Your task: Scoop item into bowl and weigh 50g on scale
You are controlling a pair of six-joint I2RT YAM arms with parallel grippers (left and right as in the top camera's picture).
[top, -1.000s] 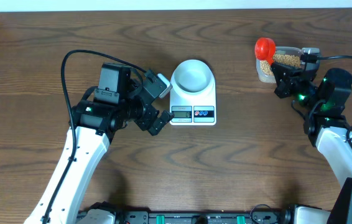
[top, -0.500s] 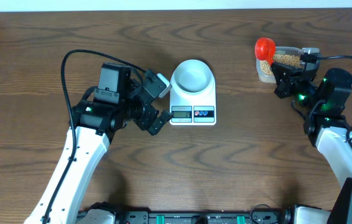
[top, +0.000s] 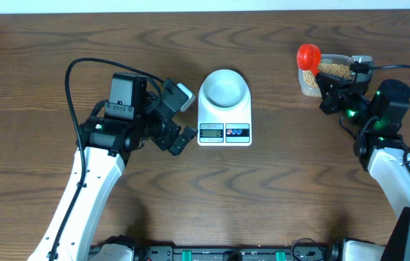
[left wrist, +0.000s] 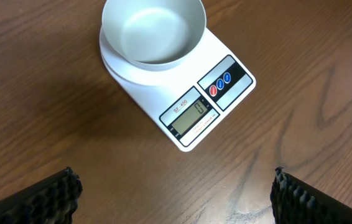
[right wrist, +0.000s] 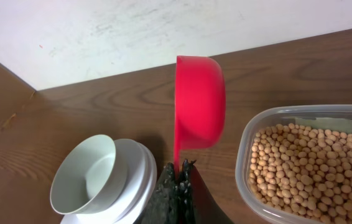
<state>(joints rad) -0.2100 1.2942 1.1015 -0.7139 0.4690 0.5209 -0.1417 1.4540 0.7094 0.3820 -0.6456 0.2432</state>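
Hands: left hand spread wide, empty, beside scale | right hand clamped on red scoop handle

Red scoop, tan-yellow beans, pale bowl, white scale, brown wood-grain table

Glossy bowl; wood-grain table

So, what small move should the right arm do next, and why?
Probably lower the red scoop into the beans in the clear tub. The right gripper is shut on its handle, holding it just beside the tub, and the bowl on the scale is empty, so nothing has been weighed yet.
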